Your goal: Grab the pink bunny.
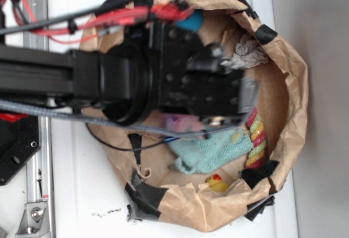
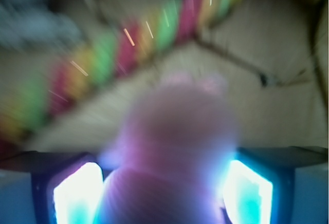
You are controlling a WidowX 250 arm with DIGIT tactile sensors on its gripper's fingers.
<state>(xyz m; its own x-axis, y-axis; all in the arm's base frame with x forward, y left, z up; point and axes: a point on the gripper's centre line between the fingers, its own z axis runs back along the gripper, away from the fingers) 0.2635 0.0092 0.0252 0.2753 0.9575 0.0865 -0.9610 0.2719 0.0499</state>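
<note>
Seen from the exterior view: black WidowX arm reaching in from the left over a brown paper bag [image 1: 289, 85] with rolled-down rim and black tape patches, lying on a white table [image 1: 76, 194]. Gripper [image 1: 218, 120] down inside the bag, blurred. Just beneath it, a patch of pale pink fuzz, the pink bunny [image 1: 182, 123], mostly hidden by the arm. Beside that, toward the lower part of the frame, a teal terry cloth [image 1: 215, 153] spread on the bag floor. Along the right inner wall, a striped roll of red, yellow and green rings [image 1: 255, 137]. Near the bottom rim, a small yellow duck [image 1: 217, 183]. At the upper right inside the rim, a whitish-grey rag [image 1: 248, 52].

From the wrist view, heavily blurred: pink bunny [image 2: 175, 147] filling the centre between the two glowing fingers [image 2: 77, 193], touching or nearly touching both. Pinching the bunny, as far as the blur allows. Striped roll [image 2: 128, 49] running diagonally behind it on the paper
</note>
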